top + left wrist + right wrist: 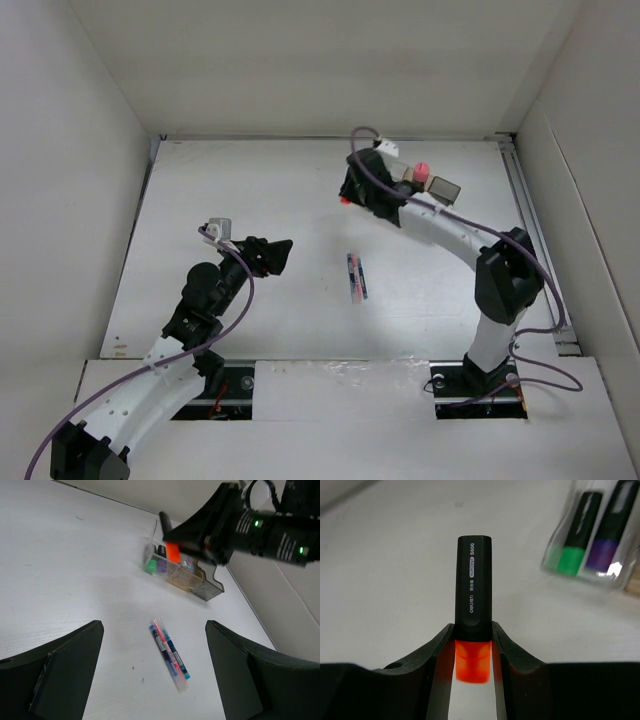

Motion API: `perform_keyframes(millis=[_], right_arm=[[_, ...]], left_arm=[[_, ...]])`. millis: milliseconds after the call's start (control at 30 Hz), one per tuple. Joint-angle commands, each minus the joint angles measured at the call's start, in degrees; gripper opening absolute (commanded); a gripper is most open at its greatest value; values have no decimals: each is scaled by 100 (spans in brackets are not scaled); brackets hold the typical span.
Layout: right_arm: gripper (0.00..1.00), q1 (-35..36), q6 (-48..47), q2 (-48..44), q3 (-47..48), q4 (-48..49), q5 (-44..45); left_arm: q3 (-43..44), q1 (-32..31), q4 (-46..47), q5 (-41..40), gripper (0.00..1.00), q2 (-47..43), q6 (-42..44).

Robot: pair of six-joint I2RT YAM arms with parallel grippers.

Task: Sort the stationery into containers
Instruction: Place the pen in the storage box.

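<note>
My right gripper (473,630) is shut on a black marker with an orange end (474,595) and holds it upright above the table, just left of the row of boxes (430,182). In the left wrist view the clear box (156,555) holds a green-ended marker (151,566) and a purple-ended marker (162,567); the tan box (184,578) and the dark box (209,588) follow it in the row. A pink-capped bottle (422,168) stands in the row. Thin pink and blue pens (356,277) lie together mid-table. My left gripper (275,255) is open and empty, left of the pens.
White walls enclose the table on three sides, and the boxes stand near the back right corner. A metal rail (535,235) runs along the right edge. The right arm (455,235) arches over the right side.
</note>
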Motion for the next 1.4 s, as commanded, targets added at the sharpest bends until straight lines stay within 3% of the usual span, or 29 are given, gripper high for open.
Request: perform_keyframes(millis=[0,33,133,333,500,833,900,1033,1200,1267,1367], right_arm=[[17,-731,-94,128,435,-155,-680],[17,-1064,-93,189,515,-155,-1213],[17,-1426,56,488,822,-208,-1701],[19,-1910,223,937,1148,-472,-1834],[19,-2226,451,929,832,-131,-2325],[24,-2500,969,735,401,135,-2467],[29,-2500,1048,735,348,135,-2467],[51,-2500,1102,603,208,310,-2467],[58,-2351,927,199,208,206,-2222],[58,-2245,752,-55,147,144,-2054],[45,-1859,488,-642,-414,327,-1703]], left_arm=[[237,14,206,99,80,-74,93],[237,14,206,151,80,-74,93],[237,14,206,152,80,-74,93],[237,14,206,152,80,-13,93],[237,14,206,152,80,-13,93],[237,14,206,108,80,-13,93],[237,14,206,108,80,-13,93],[237,14,206,126,80,-13,93],[237,14,206,125,80,-13,93],[237,14,206,125,80,-13,93],[237,14,206,177,80,-13,93]])
